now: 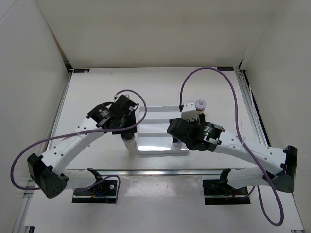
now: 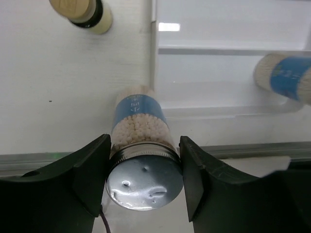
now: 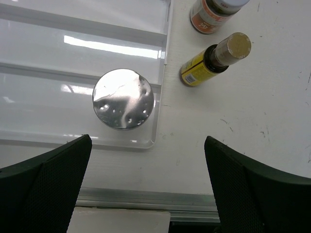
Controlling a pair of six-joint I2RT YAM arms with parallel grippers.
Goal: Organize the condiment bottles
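And here's the left claw (image 2: 145,151) clenched on the silver-capped bottle (image 2: 140,127), one black pad against each side of the metal cap. The bottle hangs above the tabletop (image 2: 58,97) just outside the left wall of the tray (image 2: 214,82), so this looks like the pick-up before it goes in.

To do it well, I'd say lift straight up. That cap is smooth, dimpled metal, round and slippery, and the grip is high on a tall cylinder, so any tilt could swing the base. It needs to clear the tray wall before it moves across, then go down upright.

The body is clear, packed with small white grains, and has a glossy blue label around it. A second silver-capped bottle (image 3: 123,99) already stands in the near compartment of the translucent, ridged tray.

Over on the other side, the right claw (image 3: 147,141) hangs released, jaws wide, above the tray's near right corner. Just beyond it, on the tabletop, stand a slim yellow bottle (image 3: 214,60) with a matte tan stopper and a red-marked jar (image 3: 212,13).
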